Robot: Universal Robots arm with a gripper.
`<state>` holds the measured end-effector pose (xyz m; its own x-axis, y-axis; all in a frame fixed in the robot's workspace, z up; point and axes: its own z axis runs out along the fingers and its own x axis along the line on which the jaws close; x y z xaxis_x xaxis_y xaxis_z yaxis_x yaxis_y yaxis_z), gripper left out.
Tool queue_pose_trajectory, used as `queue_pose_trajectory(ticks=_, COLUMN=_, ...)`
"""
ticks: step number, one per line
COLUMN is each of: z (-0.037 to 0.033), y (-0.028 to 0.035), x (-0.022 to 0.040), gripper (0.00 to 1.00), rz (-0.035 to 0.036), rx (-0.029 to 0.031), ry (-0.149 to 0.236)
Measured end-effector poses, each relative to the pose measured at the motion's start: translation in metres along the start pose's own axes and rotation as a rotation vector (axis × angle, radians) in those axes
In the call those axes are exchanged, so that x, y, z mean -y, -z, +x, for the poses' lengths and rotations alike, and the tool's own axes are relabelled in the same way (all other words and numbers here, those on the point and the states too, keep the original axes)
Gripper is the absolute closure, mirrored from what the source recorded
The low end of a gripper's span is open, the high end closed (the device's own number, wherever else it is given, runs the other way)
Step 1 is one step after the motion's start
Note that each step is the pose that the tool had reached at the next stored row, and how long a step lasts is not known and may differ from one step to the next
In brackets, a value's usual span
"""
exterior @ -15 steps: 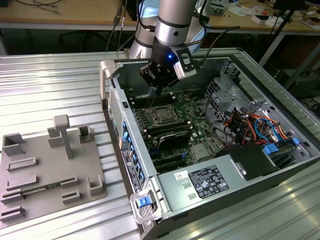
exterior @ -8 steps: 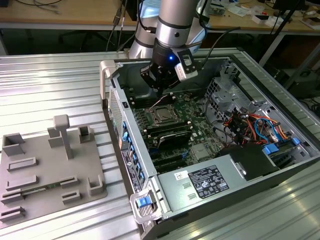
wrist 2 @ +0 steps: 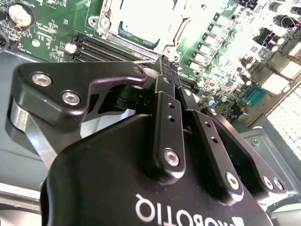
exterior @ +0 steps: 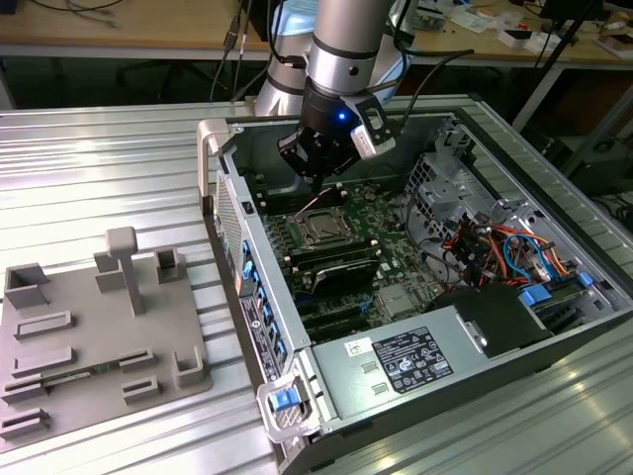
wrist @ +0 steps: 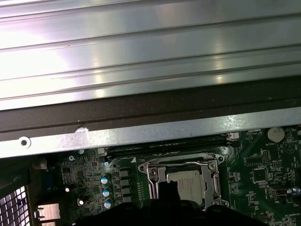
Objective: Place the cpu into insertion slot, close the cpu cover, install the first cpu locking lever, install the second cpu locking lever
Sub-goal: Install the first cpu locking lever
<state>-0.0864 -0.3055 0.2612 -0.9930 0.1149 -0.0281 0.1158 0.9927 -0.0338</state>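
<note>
A grey fixture tray [exterior: 59, 366] lies on the ribbed table [exterior: 99, 158] at the exterior view's left. Beside it stands the open computer case [exterior: 223, 198]. The cpu [exterior: 323, 230] sits in the insertion slot [exterior: 309, 224] near the motherboard's [exterior: 396, 213] far edge, the cpu cover [wrist: 151, 176] apparently down around it. The gripper [exterior: 318, 180] hangs just above, fingers [wrist 2: 162, 108] drawn together at the tips; whether they pinch anything, I cannot tell.

Even bright light in the exterior view, blue indicator glow [exterior: 341, 116] on the arm [exterior: 346, 49], broad glare bands on the counter [wrist: 141, 61] in the first wrist view, motherboard [wrist 2: 225, 47] washed out white behind the dark claw [wrist 2: 164, 66] in the second wrist view
</note>
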Motion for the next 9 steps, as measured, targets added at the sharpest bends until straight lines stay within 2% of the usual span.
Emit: queue_pose_trajectory(ticks=9, z=0.0004, y=-0.0001, x=0.0000, gripper=0.89, rz=-0.0002, rx=0.0002, ry=0.002)
